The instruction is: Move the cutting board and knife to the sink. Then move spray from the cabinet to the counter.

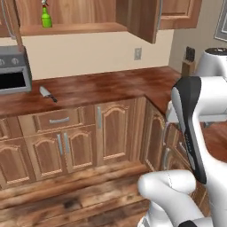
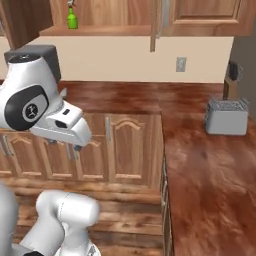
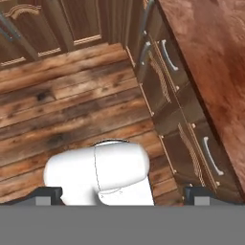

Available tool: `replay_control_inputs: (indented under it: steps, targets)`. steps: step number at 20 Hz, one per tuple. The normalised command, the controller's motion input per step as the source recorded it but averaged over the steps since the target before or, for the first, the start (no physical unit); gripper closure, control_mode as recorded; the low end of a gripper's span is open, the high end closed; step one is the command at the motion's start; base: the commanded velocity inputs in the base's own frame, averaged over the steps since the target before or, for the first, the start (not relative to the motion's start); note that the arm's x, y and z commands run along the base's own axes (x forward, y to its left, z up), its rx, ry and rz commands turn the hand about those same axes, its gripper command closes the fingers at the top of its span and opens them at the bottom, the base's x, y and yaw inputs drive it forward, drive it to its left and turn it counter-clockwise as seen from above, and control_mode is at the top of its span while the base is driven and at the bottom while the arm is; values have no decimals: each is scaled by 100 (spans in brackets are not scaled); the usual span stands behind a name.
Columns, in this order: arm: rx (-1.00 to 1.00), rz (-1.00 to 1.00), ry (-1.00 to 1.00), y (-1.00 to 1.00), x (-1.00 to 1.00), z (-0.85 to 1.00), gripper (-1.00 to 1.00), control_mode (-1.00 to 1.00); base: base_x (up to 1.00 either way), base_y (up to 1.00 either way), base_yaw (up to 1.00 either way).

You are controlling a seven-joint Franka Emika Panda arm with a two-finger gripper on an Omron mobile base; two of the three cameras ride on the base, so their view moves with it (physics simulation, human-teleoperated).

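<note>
End effector (image 3: 122,195) was fully spread, nothing between its fingertips (image 3: 48,194), pointing down at the dark wood-plank floor (image 3: 72,110) beside the lower brown cabinet fronts (image 3: 167,86). Small bright-green spray bottle with red-and-white trigger head (image 1: 46,17) stood upright on the shelf of the open upper brown wood wall cabinet (image 1: 84,13), door (image 1: 144,20) swung out; same bottle seen in right base view (image 2: 72,19). Chef's knife with silver blade and black handle (image 1: 47,93) lay flat on the long dark reddish-brown wood-grain counter (image 1: 115,86), just right of the grey toaster oven (image 1: 14,71). Grey toaster (image 2: 226,116) and knife block (image 2: 232,80) sat on the counter's right leg.
</note>
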Motion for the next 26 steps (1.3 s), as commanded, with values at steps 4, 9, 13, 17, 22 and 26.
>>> replay_control_inputs:
  steps: [4,9,13,17,22,26]
  targets:
    - [0,0,0,0,0,0,-100,100,94,51,0]
    - [0,0,0,0,0,0,-100,100,84,61,2]
    - [0,0,0,0,0,0,-100,100,71,65,8]
    - [0,0,0,0,0,0,-100,100,44,72,10]
    - [0,0,0,0,0,0,-100,100,61,70,9]
    - [0,0,0,0,0,0,-100,100,54,24,4]
